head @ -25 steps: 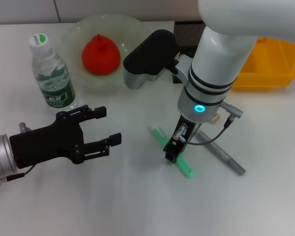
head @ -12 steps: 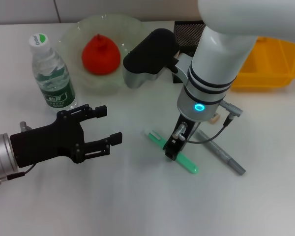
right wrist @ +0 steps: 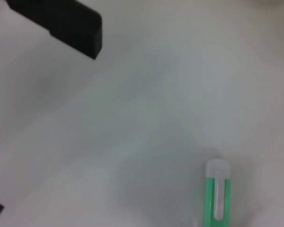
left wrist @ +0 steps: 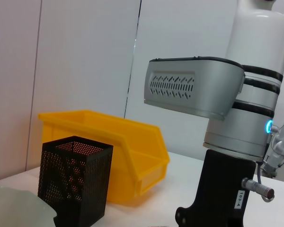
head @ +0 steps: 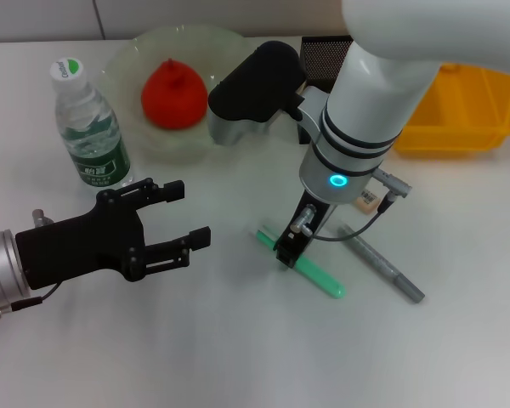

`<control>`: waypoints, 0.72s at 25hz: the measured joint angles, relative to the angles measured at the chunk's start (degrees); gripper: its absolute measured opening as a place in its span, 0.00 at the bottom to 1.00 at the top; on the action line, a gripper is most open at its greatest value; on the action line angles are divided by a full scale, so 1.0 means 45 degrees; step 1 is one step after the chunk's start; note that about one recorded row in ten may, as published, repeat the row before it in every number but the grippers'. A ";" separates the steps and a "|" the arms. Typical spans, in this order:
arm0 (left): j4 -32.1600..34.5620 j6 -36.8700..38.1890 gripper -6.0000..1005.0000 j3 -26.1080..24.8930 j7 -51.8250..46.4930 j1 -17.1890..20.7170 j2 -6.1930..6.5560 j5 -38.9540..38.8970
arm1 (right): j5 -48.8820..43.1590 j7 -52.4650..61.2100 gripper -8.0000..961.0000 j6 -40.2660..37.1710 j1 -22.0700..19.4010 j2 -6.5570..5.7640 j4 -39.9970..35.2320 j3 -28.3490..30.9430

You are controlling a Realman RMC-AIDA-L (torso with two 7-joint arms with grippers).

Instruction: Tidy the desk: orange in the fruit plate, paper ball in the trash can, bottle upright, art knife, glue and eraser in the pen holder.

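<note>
Right gripper (head: 287, 252) on green glue stick (head: 310, 269), jaws closing state unclear; keeping grip centred. Left gripper (head: 180, 221) idling at 9 o'clock, jaws open.

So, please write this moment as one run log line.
right gripper: on green glue stick, desk | left gripper: open, idle | orange: in plate | bottle: upright
</note>
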 joint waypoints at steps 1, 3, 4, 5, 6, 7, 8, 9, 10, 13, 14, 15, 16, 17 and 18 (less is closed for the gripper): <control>0.0000 0.0000 0.79 0.0000 0.0000 0.0000 0.0000 0.0000 | 0.0014 0.0000 0.27 0.0022 0.0000 -0.0001 -0.0001 -0.0002; -0.0009 0.0030 0.79 0.0000 0.0000 0.0005 0.0000 -0.0005 | 0.0026 0.0000 0.28 0.0063 0.0000 0.0000 -0.0005 -0.0005; -0.0011 0.0036 0.79 0.0000 0.0000 0.0006 0.0000 -0.0007 | 0.0027 0.0000 0.28 0.0071 0.0000 0.0000 -0.0010 -0.0005; -0.0011 0.0036 0.79 0.0000 0.0000 0.0006 0.0000 -0.0007 | 0.0029 0.0000 0.28 0.0077 0.0000 0.0000 -0.0015 -0.0006; -0.0015 0.0052 0.79 0.0000 0.0000 0.0007 0.0000 -0.0010 | 0.0030 -0.0001 0.27 0.0078 0.0000 0.0000 -0.0022 -0.0006; -0.0015 0.0052 0.79 0.0000 0.0000 0.0007 0.0000 -0.0010 | 0.0034 -0.0004 0.27 0.0079 0.0000 0.0000 -0.0025 -0.0006; -0.0020 0.0057 0.79 0.0000 0.0000 0.0007 0.0001 -0.0011 | 0.0039 -0.0005 0.27 0.0080 0.0000 0.0000 -0.0027 -0.0006; -0.0024 0.0061 0.79 0.0000 0.0000 0.0004 0.0000 -0.0013 | 0.0039 -0.0005 0.27 0.0080 0.0000 0.0000 -0.0027 -0.0006; -0.0030 0.0060 0.79 0.0000 0.0000 0.0001 0.0000 -0.0014 | 0.0044 -0.0006 0.27 0.0082 0.0000 0.0000 -0.0032 -0.0006; -0.0037 0.0060 0.79 0.0000 0.0000 -0.0007 0.0000 -0.0026 | 0.0055 -0.0011 0.27 0.0076 -0.0003 0.0000 -0.0055 -0.0006; -0.0038 0.0061 0.79 0.0000 0.0000 -0.0011 0.0000 -0.0032 | 0.0059 -0.0014 0.27 0.0059 -0.0011 0.0000 -0.0059 -0.0006; -0.0040 0.0061 0.79 0.0000 0.0000 -0.0014 0.0000 -0.0035 | 0.0059 -0.0014 0.27 0.0059 -0.0011 0.0000 -0.0059 -0.0006; -0.0040 0.0061 0.79 0.0000 0.0000 -0.0014 0.0000 -0.0035 | 0.0061 -0.0015 0.27 0.0050 -0.0014 0.0000 -0.0061 -0.0006; -0.0041 0.0061 0.79 0.0000 0.0000 -0.0024 0.0000 -0.0035 | 0.0061 -0.0015 0.28 0.0050 -0.0014 0.0000 -0.0061 -0.0006; -0.0040 0.0061 0.79 0.0000 0.0000 -0.0034 0.0000 -0.0036 | 0.0061 -0.0017 0.28 0.0015 -0.0018 0.0000 -0.0073 -0.0006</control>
